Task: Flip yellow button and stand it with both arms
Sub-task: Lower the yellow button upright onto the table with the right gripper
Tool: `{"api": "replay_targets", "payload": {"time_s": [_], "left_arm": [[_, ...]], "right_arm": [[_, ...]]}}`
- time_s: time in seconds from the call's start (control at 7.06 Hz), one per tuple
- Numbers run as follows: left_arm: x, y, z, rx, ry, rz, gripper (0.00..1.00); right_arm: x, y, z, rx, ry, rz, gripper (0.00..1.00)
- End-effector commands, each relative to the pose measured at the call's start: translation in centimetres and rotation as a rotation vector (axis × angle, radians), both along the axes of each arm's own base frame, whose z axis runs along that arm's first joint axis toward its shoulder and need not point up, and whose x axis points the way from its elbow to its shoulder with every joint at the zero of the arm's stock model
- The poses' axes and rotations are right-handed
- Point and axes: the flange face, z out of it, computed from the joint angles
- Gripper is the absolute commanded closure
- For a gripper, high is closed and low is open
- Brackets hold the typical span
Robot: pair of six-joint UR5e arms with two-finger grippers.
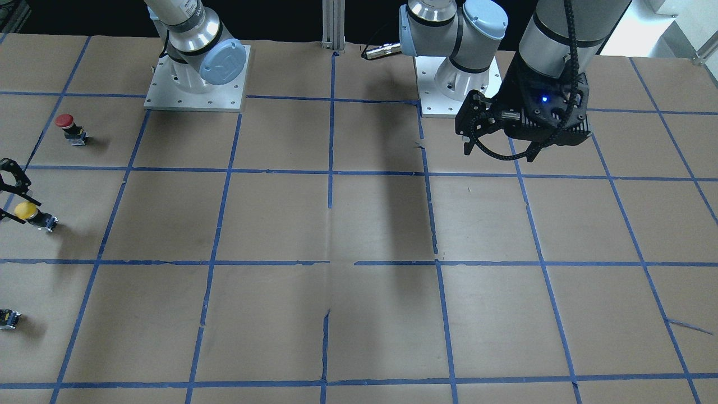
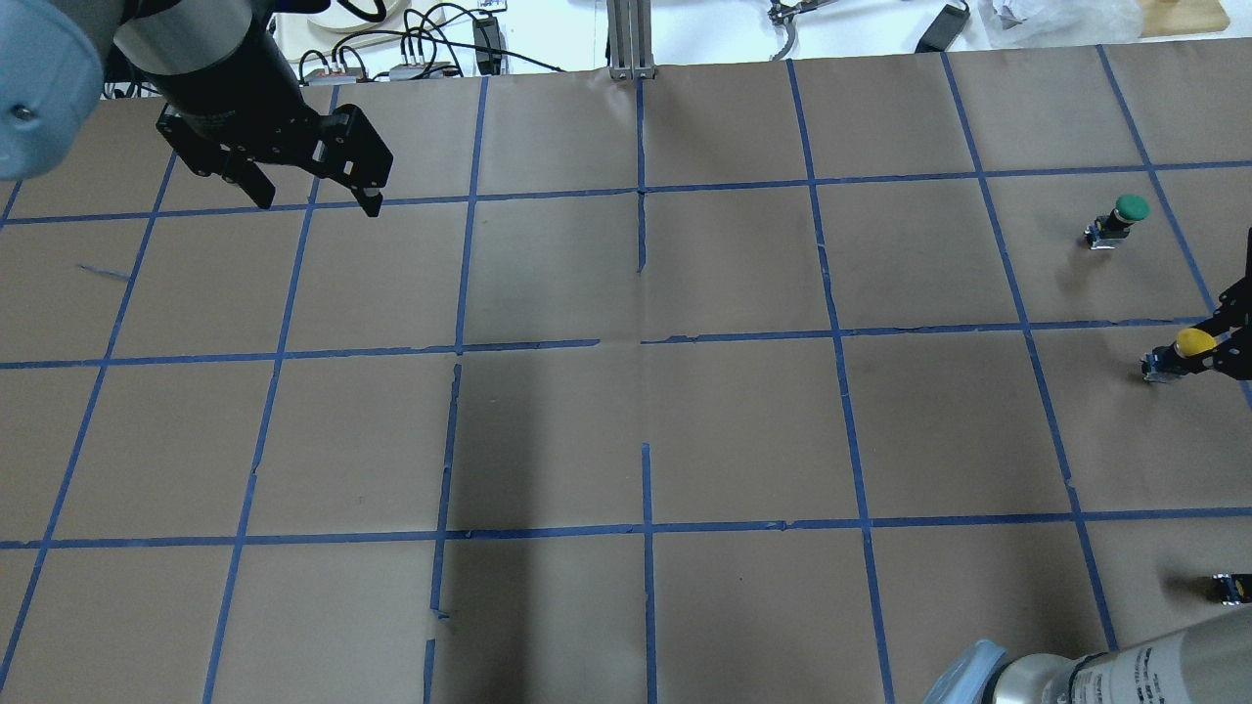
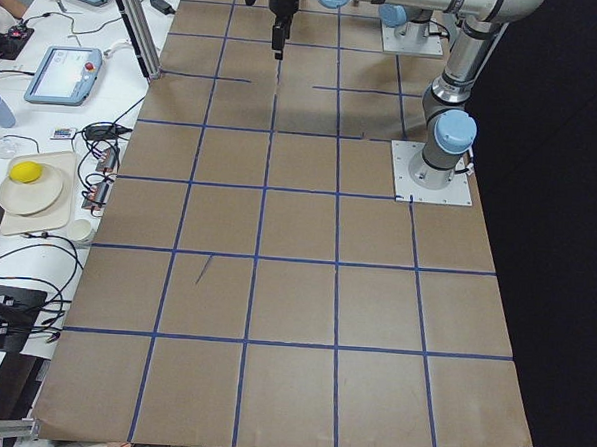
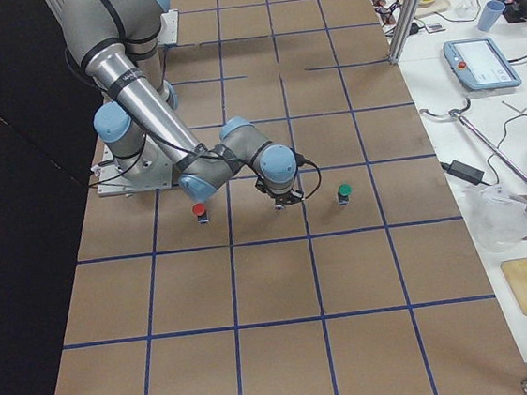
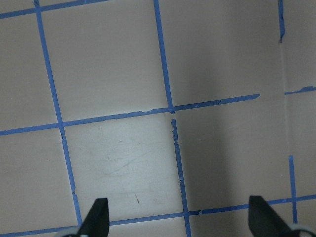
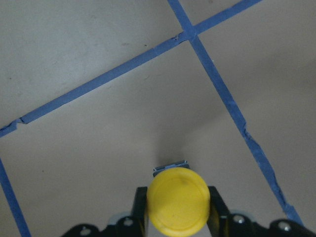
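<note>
The yellow button (image 1: 26, 211) stands about upright well in from the table's edge on my right side, its small block base (image 1: 47, 223) on or just above the paper. It also shows in the overhead view (image 2: 1194, 342). In the right wrist view its yellow cap (image 6: 178, 197) sits tight between the two black fingers (image 6: 140, 210). My right gripper (image 1: 10, 196) is shut on the button. My left gripper (image 2: 318, 203) is open and empty, hovering high over the table, well in from its left end; its fingertips (image 5: 98, 217) show wide apart above bare paper.
A red-capped button (image 1: 67, 126) stands near the right arm's base side. A green-capped button (image 2: 1120, 220) stands beyond the yellow one. Blue tape lines grid the brown paper.
</note>
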Motion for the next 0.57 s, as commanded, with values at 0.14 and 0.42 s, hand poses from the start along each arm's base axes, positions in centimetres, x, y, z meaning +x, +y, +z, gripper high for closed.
{"api": "replay_targets", "payload": {"time_s": [0.14,0.42], "left_arm": [[-0.1,0.7,0.1,0.020,0.006,0.004,0.01],[0.1,1.4,-0.3,0.042,-0.003,-0.008,0.01]], "right_arm": [[0.0,0.3,-0.2,0.026,0.003,0.000,0.51],[0.0,0.6,-0.4,0.050,0.016,-0.006,0.12]]}}
